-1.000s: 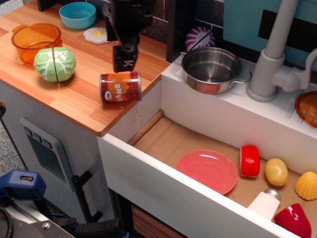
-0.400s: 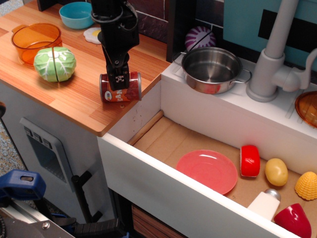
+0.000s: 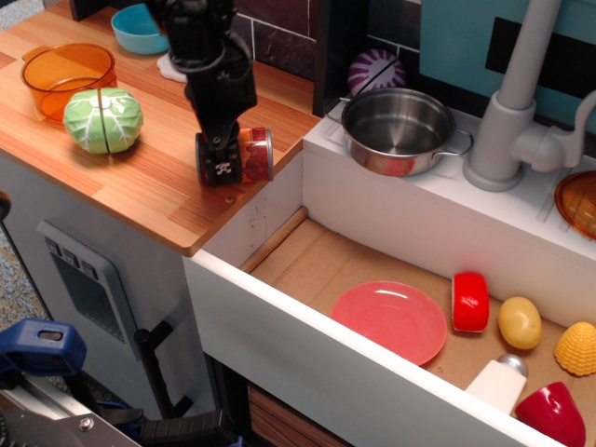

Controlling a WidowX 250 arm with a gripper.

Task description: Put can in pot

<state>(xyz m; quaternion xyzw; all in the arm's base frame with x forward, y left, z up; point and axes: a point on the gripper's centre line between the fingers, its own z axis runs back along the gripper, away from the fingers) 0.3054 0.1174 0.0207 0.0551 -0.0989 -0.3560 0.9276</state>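
The can (image 3: 258,154) lies on its side on the wooden counter near its right edge, with an orange-red label and a silver end. My gripper (image 3: 221,168) is down over the can's left half and hides it. I cannot see whether the fingers are closed on it. The pot (image 3: 396,130), a shiny steel saucepan, stands empty on the white ledge to the right, beside the grey faucet (image 3: 507,121).
A green cabbage (image 3: 103,119), a translucent orange pot (image 3: 67,74) and a blue bowl (image 3: 142,28) stand on the counter to the left. A purple cabbage (image 3: 376,70) sits behind the steel pot. The sink basin below holds a pink plate (image 3: 389,319), a red block (image 3: 469,301) and other toy food.
My gripper has come down and to the left from above the can until it covers the can's left half. The can has shifted slightly to the right.
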